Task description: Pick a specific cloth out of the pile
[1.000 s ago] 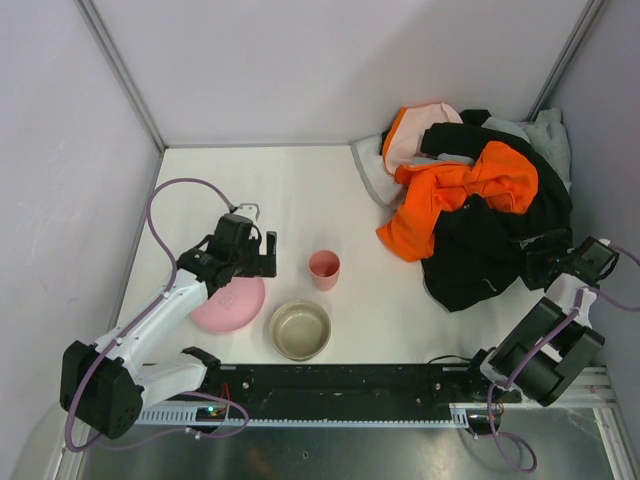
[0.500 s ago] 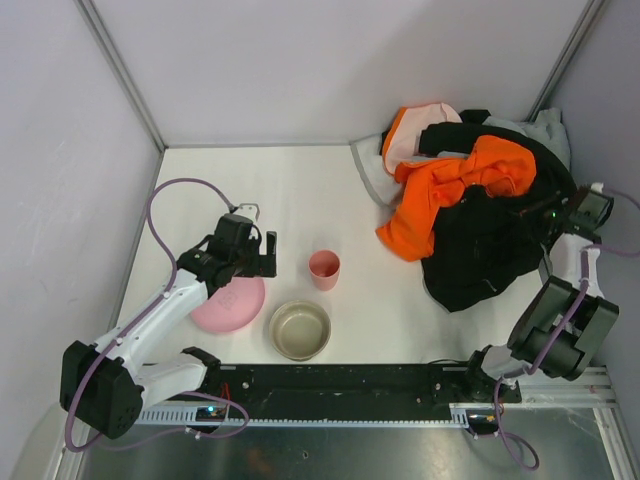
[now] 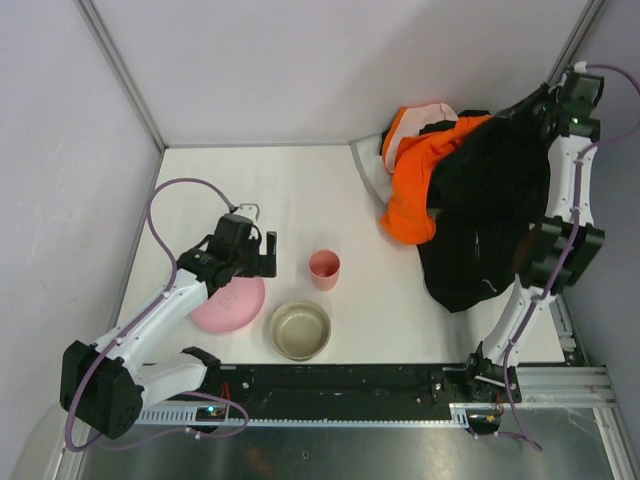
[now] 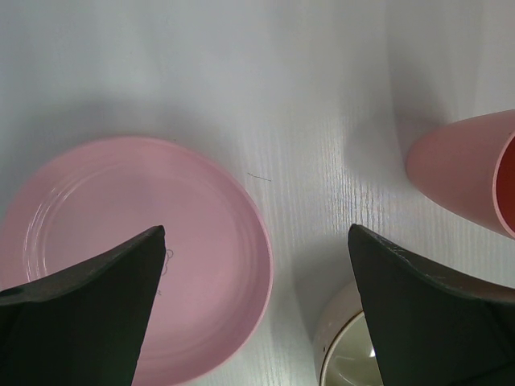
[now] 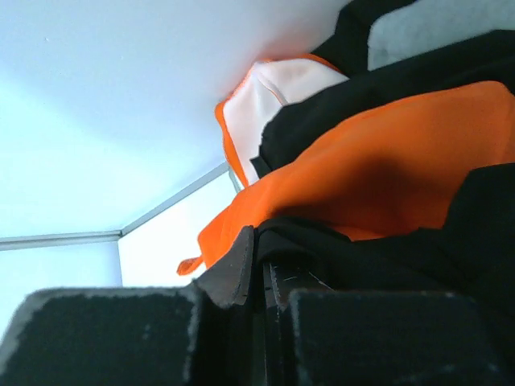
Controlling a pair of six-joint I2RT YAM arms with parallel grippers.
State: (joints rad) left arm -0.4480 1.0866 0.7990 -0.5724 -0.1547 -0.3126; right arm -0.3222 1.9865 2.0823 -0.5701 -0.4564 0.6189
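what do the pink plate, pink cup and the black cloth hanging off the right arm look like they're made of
The pink plate: probably glazed ceramic or hard plastic; smooth, with a soft sheen and moulded concentric rings.
The pink cup: likely the same; smooth, even wall.
The black cloth: soft thin fabric, matte; it drapes and folds limply.

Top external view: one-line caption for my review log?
Right gripper, shut on a black cloth, holds one end high above the pile; left gripper hangs open over the plate's edge.
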